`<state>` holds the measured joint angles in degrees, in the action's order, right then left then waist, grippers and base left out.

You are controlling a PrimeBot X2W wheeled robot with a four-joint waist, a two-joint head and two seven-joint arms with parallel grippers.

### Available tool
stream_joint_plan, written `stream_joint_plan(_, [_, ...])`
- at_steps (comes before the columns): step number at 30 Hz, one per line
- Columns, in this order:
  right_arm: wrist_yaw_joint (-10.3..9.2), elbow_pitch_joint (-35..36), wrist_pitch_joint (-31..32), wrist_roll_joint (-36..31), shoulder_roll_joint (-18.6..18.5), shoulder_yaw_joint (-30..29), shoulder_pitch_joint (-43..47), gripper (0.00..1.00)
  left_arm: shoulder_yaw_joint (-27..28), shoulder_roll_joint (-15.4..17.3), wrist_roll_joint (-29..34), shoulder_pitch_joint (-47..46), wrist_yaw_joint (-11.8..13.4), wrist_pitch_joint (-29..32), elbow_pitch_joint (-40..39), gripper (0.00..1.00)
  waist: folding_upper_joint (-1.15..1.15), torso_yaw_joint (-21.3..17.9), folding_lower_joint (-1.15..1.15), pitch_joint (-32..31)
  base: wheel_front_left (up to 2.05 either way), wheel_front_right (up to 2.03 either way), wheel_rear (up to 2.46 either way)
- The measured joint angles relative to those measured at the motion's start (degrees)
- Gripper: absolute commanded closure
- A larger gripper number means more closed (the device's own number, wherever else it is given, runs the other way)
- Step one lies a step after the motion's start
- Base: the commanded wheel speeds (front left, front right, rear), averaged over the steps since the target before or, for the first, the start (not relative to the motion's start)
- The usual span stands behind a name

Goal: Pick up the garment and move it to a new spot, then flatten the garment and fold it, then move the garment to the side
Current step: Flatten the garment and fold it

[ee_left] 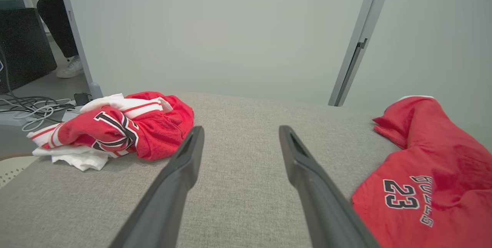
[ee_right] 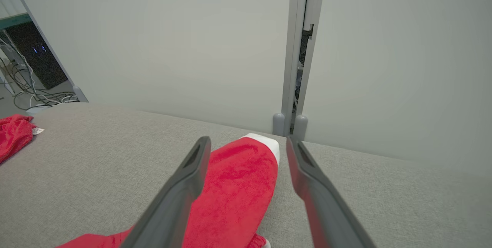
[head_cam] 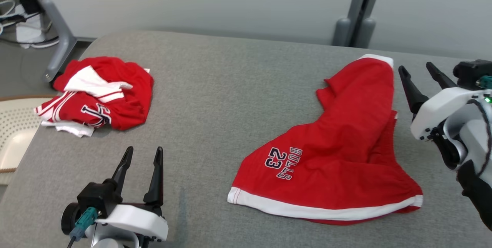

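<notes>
On the grey fabric-covered desk (head_cam: 230, 98), right of centre in the head view, the red Bulls shorts (head_cam: 338, 155) are spread loosely. One end is drawn out toward the far edge, and the broad white-trimmed hem (head_cam: 307, 211) lies nearest the robot. Several folds and a bunched ridge are seen down the right side, so the shorts are not yet flat.

The right claw (head_cam: 416, 66) is held just beside the far end of the shorts with its fingers spread wide, and nothing is gripped. In the right wrist view, the narrow white-tipped end (ee_right: 265, 144) is seen beneath the gap between the fingers. The left claw (head_cam: 144, 149) is likewise fully spread and empty, well apart from the shorts on the near left.

The fabric is judged light, soft and limp. It can be expected to sag and drag when lifted and to slide easily over the desk cloth, and no breakage is to be feared. A firm pinch is best taken at the thicker, stitched white hem or at a corner. The two corners should be held together so that the cloth can be pulled taut.

A crumpled red-and-white garment (head_cam: 107, 94) is left at the far left.
</notes>
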<state>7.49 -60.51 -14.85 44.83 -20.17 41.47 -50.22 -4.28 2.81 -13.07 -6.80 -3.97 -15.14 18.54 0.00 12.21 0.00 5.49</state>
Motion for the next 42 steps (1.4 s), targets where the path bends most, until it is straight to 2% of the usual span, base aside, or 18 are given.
stream_joint_plan(4, [0.00, 7.1, -0.1, -0.3, -2.7, -4.8, 4.2, 0.00, 1.4, 0.1, 0.6, 1.5, -0.1, 0.0, -0.2, 0.00, 0.00, -2.2, 0.00, -1.6, 0.00, 0.00, 0.00])
stream_joint_plan(9, [0.00, 17.4, -0.1, -4.3, -4.3, -14.6, 13.8, 0.00, 3.0, 0.4, 1.0, 3.2, -0.5, 0.0, -0.6, 0.00, 0.00, -5.0, 0.00, -3.5, 0.00, 0.00, 0.00])
stream_joint_plan(13, [0.00, 26.1, -0.1, -8.1, -3.3, -23.1, 22.5, 0.00, 4.2, 0.7, 1.1, 4.0, -0.6, 0.0, -0.8, 0.00, 0.00, -7.1, 0.00, -4.7, 0.00, 0.00, 0.00])
stream_joint_plan(15, [0.00, 30.6, -0.2, -10.0, -2.1, -27.0, 26.9, 0.00, 4.6, 0.7, 1.2, 4.3, -0.6, 0.0, -1.0, 0.00, 0.00, -8.0, 0.00, -5.2, 0.00, 0.00, 0.00])
stream_joint_plan(16, [0.00, 35.0, -0.1, -12.0, -0.6, -29.9, 31.2, 0.00, 5.1, 0.7, 1.5, 4.4, -0.6, 0.0, -1.4, 0.00, 0.00, -8.8, 0.00, -5.5, 0.00, 0.00, 0.00])
stream_joint_plan(27, [0.00, 47.0, -0.1, -18.2, 5.5, -35.1, 44.3, 0.00, 7.0, 0.8, 2.1, 6.3, -0.6, 0.0, -2.3, 0.00, 0.00, -11.7, 0.00, -6.6, 0.00, 0.00, 0.00])
stream_joint_plan(37, [0.00, 52.7, -0.2, -25.2, 9.3, -36.8, 52.8, 0.00, 7.3, 0.7, 2.6, 7.1, -0.7, 0.0, -2.6, 0.00, 0.00, -11.7, 0.00, -7.5, 0.00, 0.00, 0.00])
stream_joint_plan(42, [0.00, 54.4, -0.1, -26.4, 10.9, -37.5, 56.9, 0.00, 7.7, 0.9, 3.1, 8.8, -0.7, 0.0, -3.2, 0.00, 0.00, -11.6, 0.00, -7.8, 0.00, 0.00, 0.00])
